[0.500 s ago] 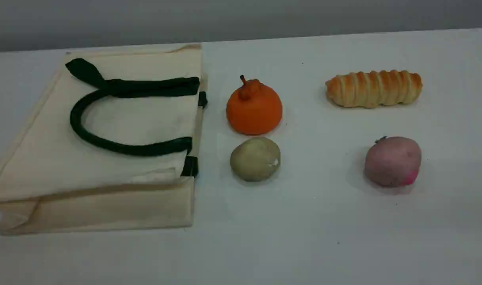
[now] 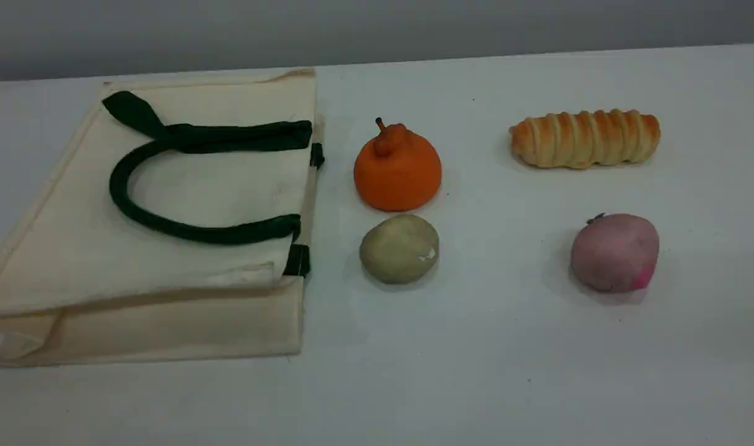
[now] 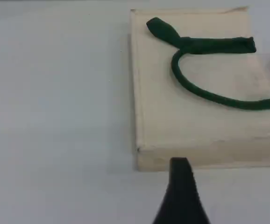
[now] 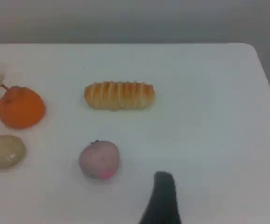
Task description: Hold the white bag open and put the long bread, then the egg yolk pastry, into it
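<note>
The white bag (image 2: 166,204) lies flat and closed on the left of the table, its dark green handles (image 2: 197,137) folded on top. In the left wrist view the bag (image 3: 195,126) is just beyond my left fingertip (image 3: 181,186), which hovers off its near corner. The long bread (image 2: 584,138) lies at the far right. The egg yolk pastry (image 2: 399,248) sits right of the bag's mouth. In the right wrist view the bread (image 4: 119,95) and the pastry (image 4: 4,151) lie ahead and to the left of my right fingertip (image 4: 163,196). Neither gripper holds anything. No arm shows in the scene view.
An orange stemmed fruit (image 2: 397,167) stands just behind the pastry. A pink lump (image 2: 614,252) sits in front of the bread, close to my right fingertip in the right wrist view (image 4: 99,159). The table's right edge (image 4: 268,88) runs beyond the bread.
</note>
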